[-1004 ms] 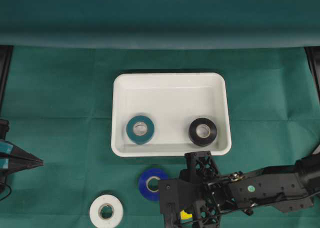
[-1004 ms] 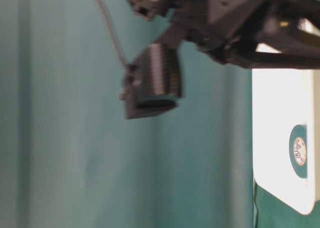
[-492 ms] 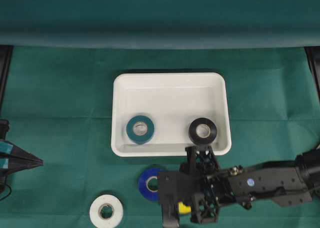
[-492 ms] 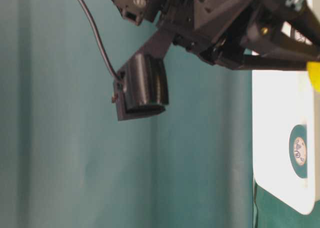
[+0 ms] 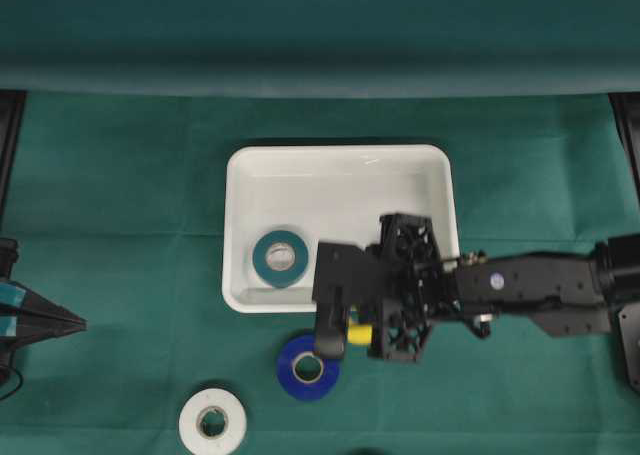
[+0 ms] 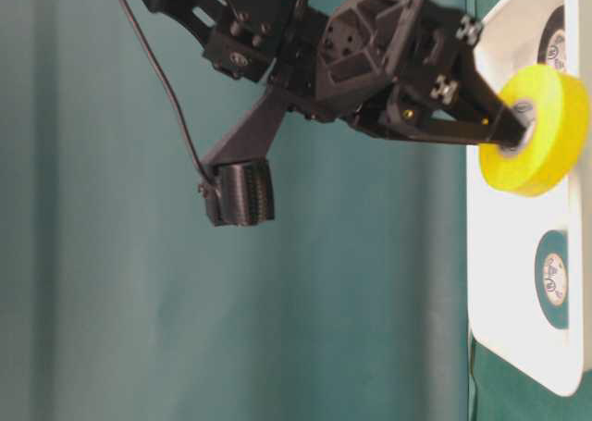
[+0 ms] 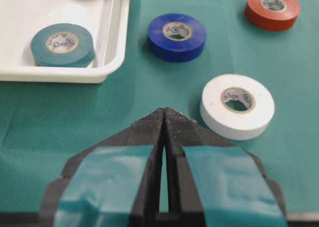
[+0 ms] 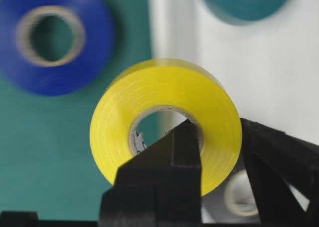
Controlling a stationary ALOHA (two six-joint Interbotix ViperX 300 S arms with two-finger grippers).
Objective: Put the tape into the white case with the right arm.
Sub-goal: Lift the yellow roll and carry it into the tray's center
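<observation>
**Carry phase: yellow roll at the case rim**

The right gripper (image 8: 209,152), one finger through the core and one outside, clenches the yellow tape (image 8: 164,119) above the near rim of the white case (image 5: 340,175). The next move, by judgement, calls for travel inward, lowering, then release beside the teal roll (image 5: 279,258). The left gripper (image 7: 163,118) rests pressed together. Green cloth (image 5: 120,195) covers the table and backdrop.

Nothing readable here: the marks printed on the teal roll's (image 7: 62,44) core label are too small to decipher.
</observation>
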